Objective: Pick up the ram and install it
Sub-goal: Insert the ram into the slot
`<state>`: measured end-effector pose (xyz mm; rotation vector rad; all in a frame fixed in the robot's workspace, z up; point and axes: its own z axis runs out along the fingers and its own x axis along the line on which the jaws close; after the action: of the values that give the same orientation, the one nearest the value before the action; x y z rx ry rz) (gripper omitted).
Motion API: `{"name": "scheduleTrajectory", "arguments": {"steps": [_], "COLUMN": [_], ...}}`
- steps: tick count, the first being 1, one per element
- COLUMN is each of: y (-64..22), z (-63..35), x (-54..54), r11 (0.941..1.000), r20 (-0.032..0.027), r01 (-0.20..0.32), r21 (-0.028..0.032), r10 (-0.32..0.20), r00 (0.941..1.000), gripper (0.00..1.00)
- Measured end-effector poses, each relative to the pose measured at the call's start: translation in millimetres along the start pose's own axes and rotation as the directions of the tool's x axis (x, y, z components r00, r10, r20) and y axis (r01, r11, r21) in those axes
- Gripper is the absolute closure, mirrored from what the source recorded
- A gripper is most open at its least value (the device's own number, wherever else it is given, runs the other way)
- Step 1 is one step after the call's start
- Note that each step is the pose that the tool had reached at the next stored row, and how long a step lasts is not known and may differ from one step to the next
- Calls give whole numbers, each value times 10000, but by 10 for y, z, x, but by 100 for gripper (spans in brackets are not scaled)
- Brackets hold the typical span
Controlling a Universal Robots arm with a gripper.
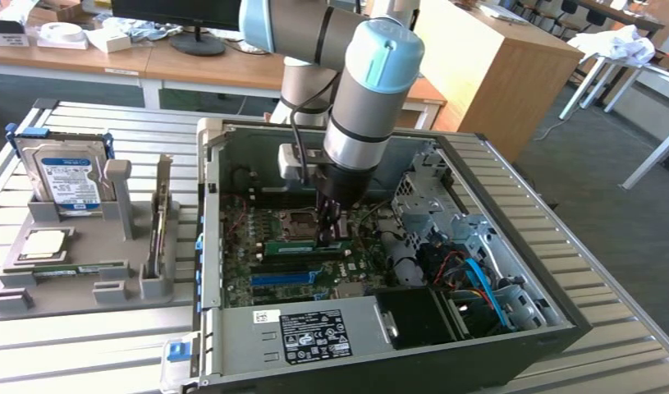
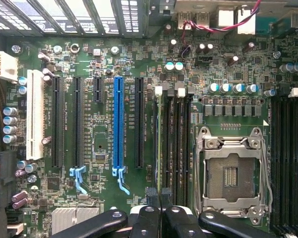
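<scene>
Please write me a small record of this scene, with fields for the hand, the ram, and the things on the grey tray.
hand: shut on the ram, inside the open computer case
ram: held on edge at the memory slots, beside the empty processor socket
seated in slot: cannot tell
grey tray: hard drive, silver processor chip, expansion card

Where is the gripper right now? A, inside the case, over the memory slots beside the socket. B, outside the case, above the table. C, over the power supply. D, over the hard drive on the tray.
A: the gripper is down inside the case, shut on the ram, which lines up edge-on with the memory slots beside the socket.
</scene>
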<state>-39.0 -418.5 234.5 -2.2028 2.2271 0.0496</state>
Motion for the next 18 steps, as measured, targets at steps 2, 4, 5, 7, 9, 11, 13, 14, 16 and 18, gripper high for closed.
{"name": "scheduleTrajectory", "arguments": {"steps": [2, 4, 5, 7, 9, 11, 13, 14, 16, 18], "y": [1, 0, 0, 0, 1, 2, 4, 7, 7, 7], "z": [0, 0, 0, 7, 12, 12, 13, 13, 13, 16], "x": [-6, -6, -6, -6, -5, -5, -6, -6, -6, -5], "r11": [10000, 10000, 10000, 10000, 10000, 10000, 10000, 10000, 10000, 10000], "r20": [-1, 0, -2, -1, -3, -3, -1, -1, -1, -1], "r01": [-6, -7, -7, -6, -6, -8, -10, -11, -8, -8], "r21": [-1, 0, -1, -1, -1, -2, 0, -1, 0, -1], "r10": [6, 7, 7, 6, 6, 8, 10, 11, 8, 8], "r00": [10000, 10000, 10000, 10000, 10000, 10000, 10000, 10000, 10000, 10000], "gripper": [89, 89, 89, 89, 89, 89, 89, 89, 89, 89]}}
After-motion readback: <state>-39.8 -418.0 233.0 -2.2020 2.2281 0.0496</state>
